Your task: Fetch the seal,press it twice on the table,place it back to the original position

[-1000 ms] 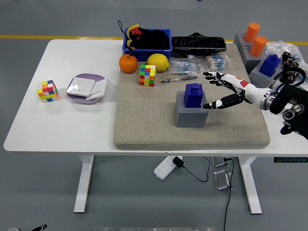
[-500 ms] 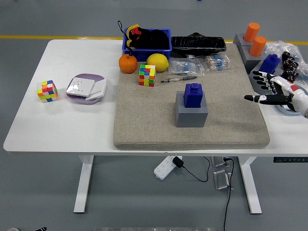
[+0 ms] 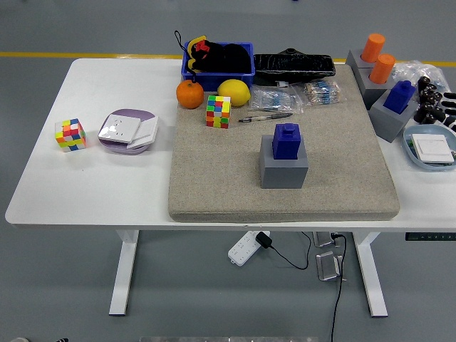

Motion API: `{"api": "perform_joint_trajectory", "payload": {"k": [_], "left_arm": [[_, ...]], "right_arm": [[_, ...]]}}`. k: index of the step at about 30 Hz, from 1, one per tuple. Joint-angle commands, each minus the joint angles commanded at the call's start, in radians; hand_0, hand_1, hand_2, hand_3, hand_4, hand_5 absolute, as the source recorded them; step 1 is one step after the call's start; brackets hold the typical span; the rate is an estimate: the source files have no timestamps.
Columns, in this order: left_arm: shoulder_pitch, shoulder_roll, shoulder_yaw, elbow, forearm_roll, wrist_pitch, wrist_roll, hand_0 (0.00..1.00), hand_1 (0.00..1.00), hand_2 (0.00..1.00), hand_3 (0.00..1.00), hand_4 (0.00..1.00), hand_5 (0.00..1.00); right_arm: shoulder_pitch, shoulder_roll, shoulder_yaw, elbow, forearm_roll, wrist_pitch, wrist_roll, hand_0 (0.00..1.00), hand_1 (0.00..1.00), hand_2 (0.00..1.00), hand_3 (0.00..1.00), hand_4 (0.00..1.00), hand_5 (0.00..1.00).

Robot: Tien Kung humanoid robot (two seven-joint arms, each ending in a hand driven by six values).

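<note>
The blue seal [image 3: 289, 140] stands upright in its grey block holder [image 3: 283, 169] near the middle of the beige mat [image 3: 221, 178]. Nothing touches it. Only my right hand's fingertips show over the table. A second blue seal [image 3: 400, 95] sits on a grey block [image 3: 388, 117] at the mat's right edge, and two orange seals [image 3: 378, 57] stand on another grey block behind it.
Along the mat's back lie an orange [image 3: 189, 94], a lemon [image 3: 234, 92], a Rubik's cube [image 3: 219, 111], a pen [image 3: 264, 117], bagged items [image 3: 323, 91] and a blue bin [image 3: 218, 60]. Left of the mat sit a second cube [image 3: 70, 135] and a purple box [image 3: 128, 131]. A blue dish [image 3: 431, 148] is far right.
My right hand, open beside the seal a second ago, has pulled back to the right and almost left the picture. The seal and its holder have not moved.
</note>
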Motion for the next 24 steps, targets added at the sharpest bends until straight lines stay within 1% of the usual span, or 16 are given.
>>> {"api": "perform_joint_trajectory", "payload": {"k": [1,6,8,12,13,24], "left_arm": [[-0.001,-0.001,-0.003,0.000,0.003,0.005,0.001,0.824,0.814,0.785,0.822,0.751,0.417],[-0.005,-0.003,-0.006,0.000,0.004,0.008,0.001,0.824,0.814,0.785,0.822,0.751,0.417],[-0.007,-0.004,-0.007,-0.001,0.007,0.009,0.001,0.822,0.813,0.785,0.822,0.750,0.418],[-0.011,-0.005,-0.010,-0.001,0.008,0.010,0.001,0.822,0.813,0.785,0.822,0.750,0.418],[-0.012,-0.004,-0.010,-0.001,0.009,0.010,0.001,0.823,0.813,0.785,0.821,0.747,0.417],[-0.009,-0.005,-0.007,0.002,0.002,0.007,0.002,0.823,0.813,0.785,0.822,0.745,0.420]], "right_arm": [[-0.006,0.003,0.011,0.007,-0.002,0.000,-0.004,0.850,0.771,0.757,0.771,0.998,0.411],[-0.026,0.024,0.050,0.046,-0.015,-0.005,-0.013,0.850,0.771,0.757,0.771,0.998,0.411],[-0.027,0.033,0.061,0.053,-0.020,-0.005,-0.014,0.846,0.751,0.749,0.760,0.998,0.395],[-0.027,0.042,0.077,0.056,-0.030,-0.007,-0.015,0.846,0.751,0.749,0.760,0.998,0.395],[-0.029,0.044,0.082,0.057,-0.034,-0.007,-0.016,0.843,0.737,0.736,0.751,0.998,0.387],[-0.041,0.053,0.111,0.075,-0.043,-0.005,-0.023,0.840,0.736,0.735,0.746,0.997,0.384]]}}
